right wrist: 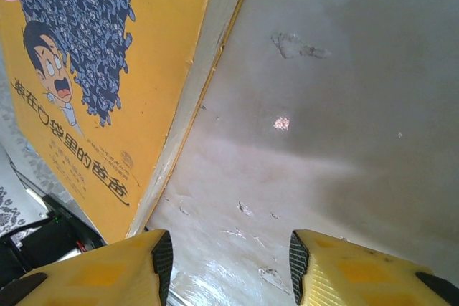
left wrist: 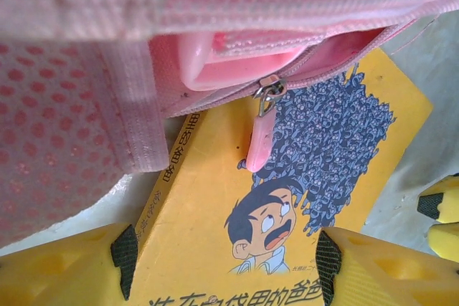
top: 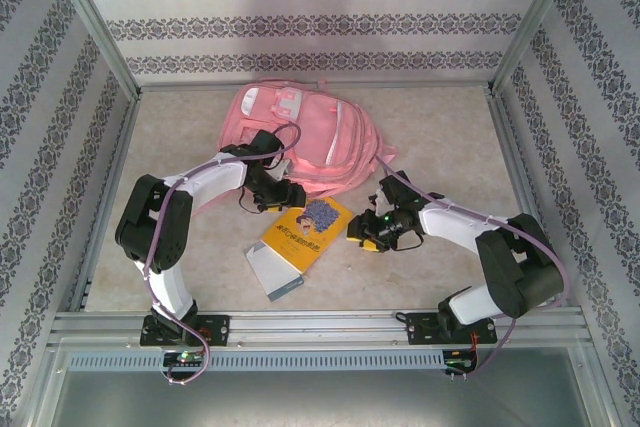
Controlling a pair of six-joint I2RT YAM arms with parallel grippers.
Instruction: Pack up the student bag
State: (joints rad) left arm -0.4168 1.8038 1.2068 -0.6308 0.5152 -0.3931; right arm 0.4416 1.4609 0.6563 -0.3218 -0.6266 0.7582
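At the far middle of the table the student bag is lying flat, near edge overlapping the yellow book. Left gripper is hovering spread by the zip pull, right gripper gaping empty beside the book. Likely step: picking up the yellow book; next needs gripping it.

Top external view: fixed high behind the arm bases, facing down and forward over the whole pale mottled table; distant. Left wrist view: very close, looking past the left gripper (yellow fingers at the bottom corners) across the yellow paperback book with a cartoon-face cover to the zip edge of the large pink fabric student bag. Right wrist view: low, close, looking past the right gripper at the bare table and that book's side edge. All three views share the book; top and left wrist views share the student bag.
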